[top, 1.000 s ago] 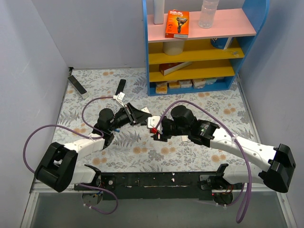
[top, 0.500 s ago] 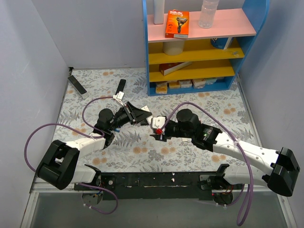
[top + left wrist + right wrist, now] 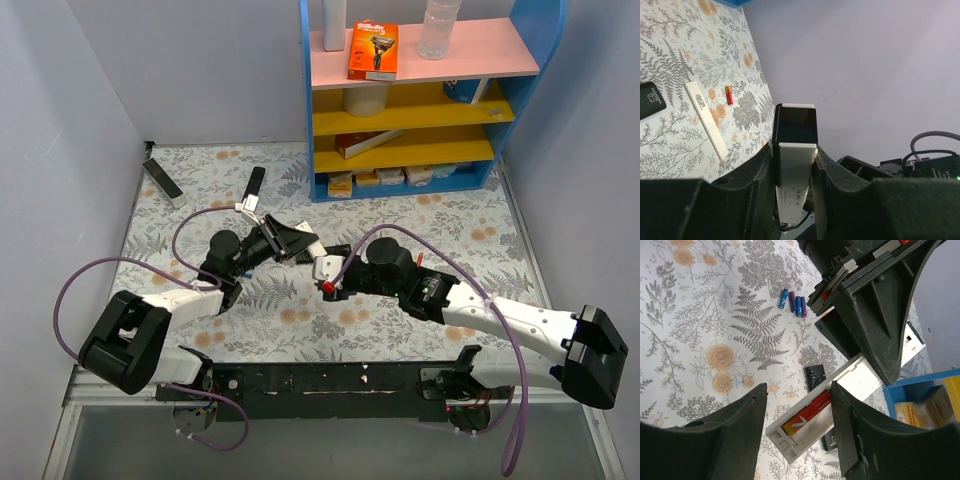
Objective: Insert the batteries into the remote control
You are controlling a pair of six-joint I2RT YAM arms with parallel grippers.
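My left tool (image 3: 794, 150) is clamped narrow on the remote (image 3: 797, 167), gripping its long sides, with the dark upper end sticking out past my fingertips; in the top view this sits just left of centre. My right tool (image 3: 798, 390) hovers at the remote's open end with its fingers spread and nothing pinched between them. In the right wrist view the remote runs from the lower middle up toward the right edge, held off the bench (image 3: 400, 215), and one red cell (image 3: 807, 414) lies inside its open bay at the lower middle of the frame. The second red cell (image 3: 729, 94) lies loose on the bench, left of centre in the left wrist view, near the white cover (image 3: 705, 117), which lies flat beside it. A few blue cells (image 3: 793, 301) lie together in the upper middle of the right wrist view, and a black remote (image 3: 815, 376) lies just behind the white one.
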